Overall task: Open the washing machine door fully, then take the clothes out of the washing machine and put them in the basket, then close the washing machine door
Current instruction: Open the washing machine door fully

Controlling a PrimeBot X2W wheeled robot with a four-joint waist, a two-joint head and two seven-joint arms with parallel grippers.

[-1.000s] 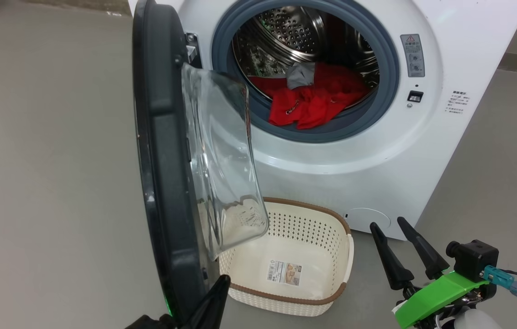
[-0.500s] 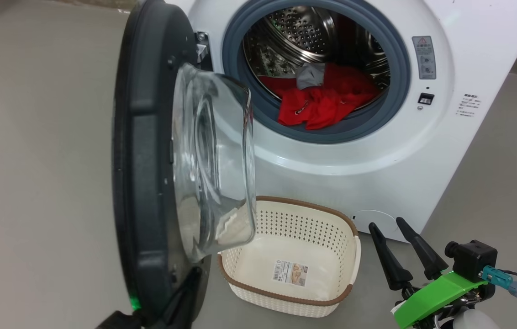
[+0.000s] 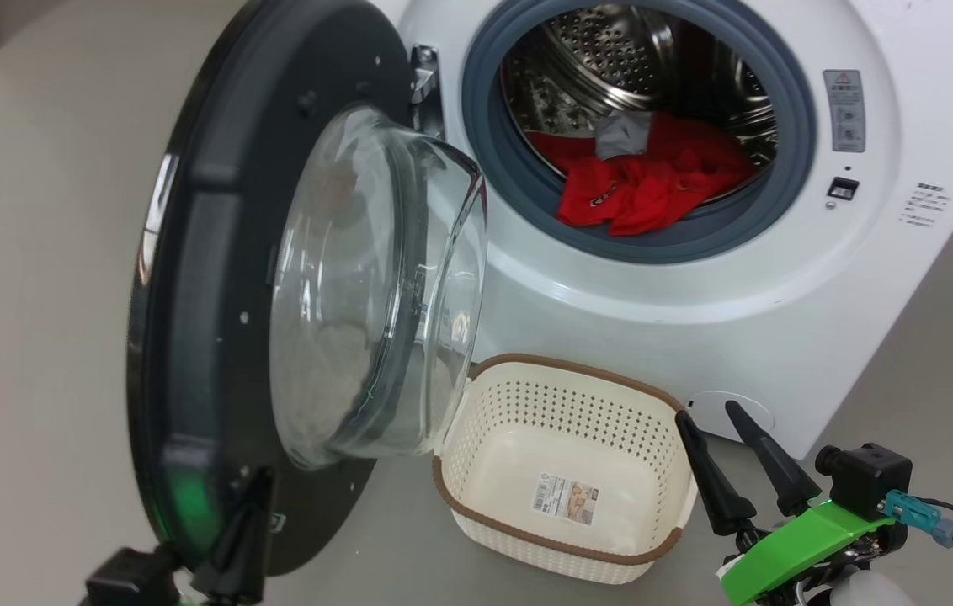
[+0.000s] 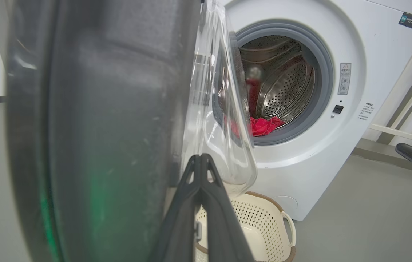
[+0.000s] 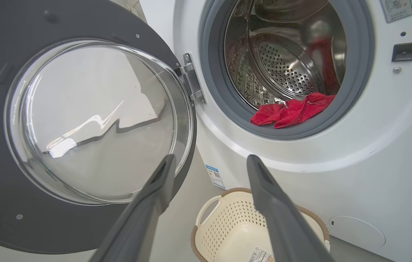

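Observation:
The washing machine stands with its black washing machine door swung out to the left, the glass bowl facing the drum. Red clothes and a grey piece lie at the drum's front lip. The basket sits on the floor below the opening, holding just its label sticker. My left gripper is shut and rests against the door's lower inner face; its tips are together. My right gripper hangs open beside the basket's right end, nothing between its fingers.
Bare grey floor spreads left of the door and to the machine's right. A white rack stands beside the machine on its right. The door's bowl overhangs the basket's left end.
The door has swung further open to the left, and my shut left gripper has gone left with it. The head camera has shifted too. The right gripper has moved a little along with it.

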